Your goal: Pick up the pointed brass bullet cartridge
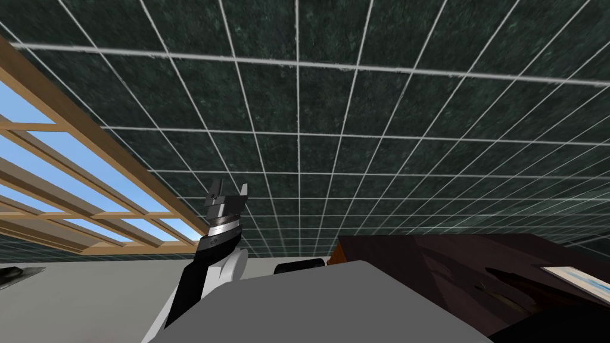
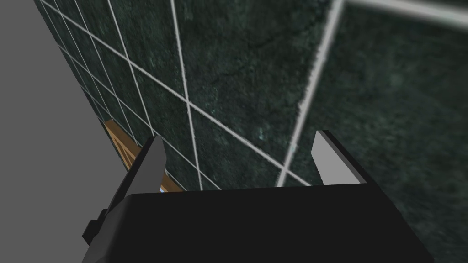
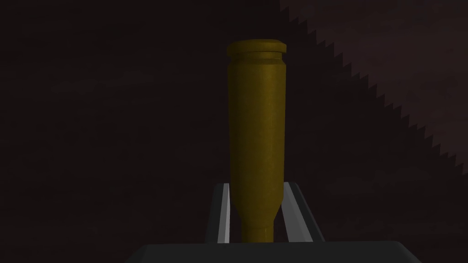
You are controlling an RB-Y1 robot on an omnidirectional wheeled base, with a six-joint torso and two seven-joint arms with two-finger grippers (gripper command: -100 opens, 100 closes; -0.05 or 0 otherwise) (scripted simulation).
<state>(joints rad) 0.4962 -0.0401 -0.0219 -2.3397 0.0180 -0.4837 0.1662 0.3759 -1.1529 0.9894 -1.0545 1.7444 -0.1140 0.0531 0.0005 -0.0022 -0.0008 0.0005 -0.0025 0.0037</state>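
In the right wrist view a brass cartridge (image 3: 257, 132) stands out along my right gripper (image 3: 257, 185). Its narrow neck end sits between the two fingers and its rimmed base points away from the hand. The fingers (image 3: 223, 212) press the case on both sides, so the gripper is shut on it. Behind it lies a dim dark brown surface. My left gripper (image 1: 231, 188) is raised in front of a dark green tiled wall (image 1: 357, 119). Its fingers (image 2: 325, 155) stand apart with nothing between them.
A dark brown piece of furniture (image 1: 429, 262) lies low on the right, with a light flat sheet (image 1: 575, 280) near its far edge. A wood-framed window (image 1: 71, 178) runs along the left. A pale grey surface (image 1: 89, 292) spreads below the window.
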